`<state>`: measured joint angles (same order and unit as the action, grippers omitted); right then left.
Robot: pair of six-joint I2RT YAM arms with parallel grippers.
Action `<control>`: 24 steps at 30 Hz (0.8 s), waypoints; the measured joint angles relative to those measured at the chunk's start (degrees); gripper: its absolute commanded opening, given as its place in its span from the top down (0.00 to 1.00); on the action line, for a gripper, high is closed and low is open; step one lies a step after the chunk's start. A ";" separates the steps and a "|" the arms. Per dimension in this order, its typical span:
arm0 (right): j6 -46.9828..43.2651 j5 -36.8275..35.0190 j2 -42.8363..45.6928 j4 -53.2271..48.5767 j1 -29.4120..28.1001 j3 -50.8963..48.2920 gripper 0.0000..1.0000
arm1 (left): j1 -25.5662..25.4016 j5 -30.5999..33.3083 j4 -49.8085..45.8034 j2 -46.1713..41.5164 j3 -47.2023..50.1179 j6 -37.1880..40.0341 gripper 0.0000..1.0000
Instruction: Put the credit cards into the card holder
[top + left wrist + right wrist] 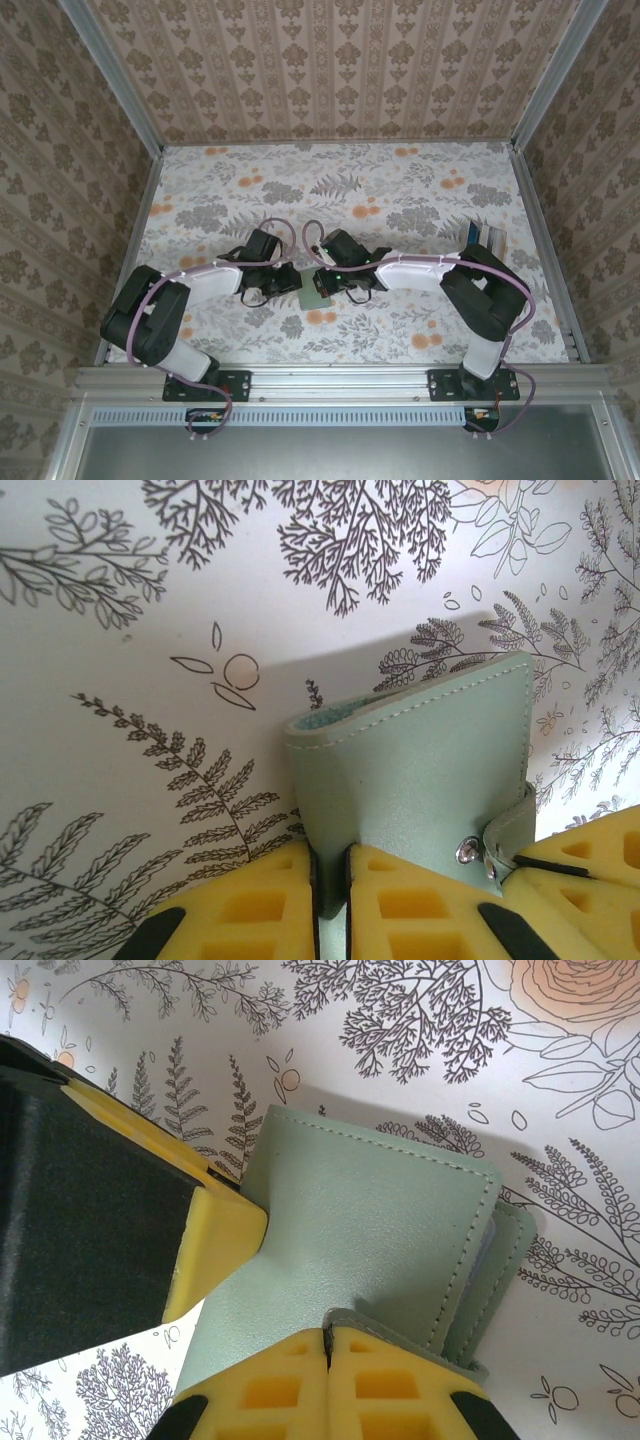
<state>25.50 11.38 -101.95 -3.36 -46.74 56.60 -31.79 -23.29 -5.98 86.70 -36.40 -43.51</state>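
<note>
Yellow-padded right gripper (pixel 328 1360) pinches the green card holder (pixel 370 1225) and left gripper is slightly open around its edge, while credit cards (pixel 487 237) lie well to its right, nearer the right arm (pixel 470 285).

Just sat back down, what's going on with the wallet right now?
Both arms are working on the small sage-green bifold card holder at the middle of the floral table. The left gripper has its jaws slightly open around one edge of it. The right gripper has its jaws shut on the holder's snap strap, which looks undone. The blue-and-white plastic credit cards sit far off by the right wall, not yet loaded.
</note>
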 measured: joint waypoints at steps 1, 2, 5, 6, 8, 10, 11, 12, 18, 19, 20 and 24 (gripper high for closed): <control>0.00 0.02 0.00 -0.02 0.02 0.00 1.00 | 0.00 0.00 -0.02 0.02 -0.02 0.00 0.87; -0.02 0.02 0.00 -0.02 0.00 0.00 1.00 | 0.00 -0.02 -0.02 0.07 -0.02 0.00 0.87; 0.00 0.02 0.00 0.00 0.02 0.00 1.00 | 0.00 -0.02 -0.04 0.09 -0.02 0.00 0.87; -0.02 0.02 0.00 0.02 0.00 0.02 1.00 | 0.00 -0.02 -0.02 0.09 -0.02 0.00 0.87; 0.00 0.02 -0.09 0.11 0.00 0.02 1.00 | 0.00 -0.02 -0.02 0.09 -0.02 0.00 0.87; 0.00 0.04 -0.17 0.20 0.00 0.02 1.00 | 0.00 -0.02 -0.02 0.11 -0.02 0.00 0.88; 0.02 0.07 -0.22 0.28 0.00 0.02 1.00 | 0.00 -0.02 -0.02 0.09 -0.02 0.00 0.88; 0.13 0.07 -0.26 0.35 0.00 0.02 1.00 | 0.00 -0.04 -0.04 0.09 -0.02 0.00 0.88; 0.22 0.04 -0.26 0.59 0.00 0.00 1.00 | 0.00 0.00 -0.72 0.17 -0.42 0.00 0.88; 0.22 0.04 -0.26 0.59 0.00 0.00 1.00 | 0.00 0.00 -0.76 0.17 -0.44 0.00 0.88; 0.22 0.04 -0.26 0.59 0.00 0.00 1.00 | 0.00 0.00 -0.81 0.17 -0.46 0.00 0.88; 0.20 0.07 -0.39 0.59 0.02 0.02 1.00 | 0.00 -0.02 -0.81 0.20 -0.46 0.00 0.88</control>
<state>25.69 11.44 -102.35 -2.76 -46.72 56.62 -31.79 -23.31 -6.79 86.89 -36.86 -43.51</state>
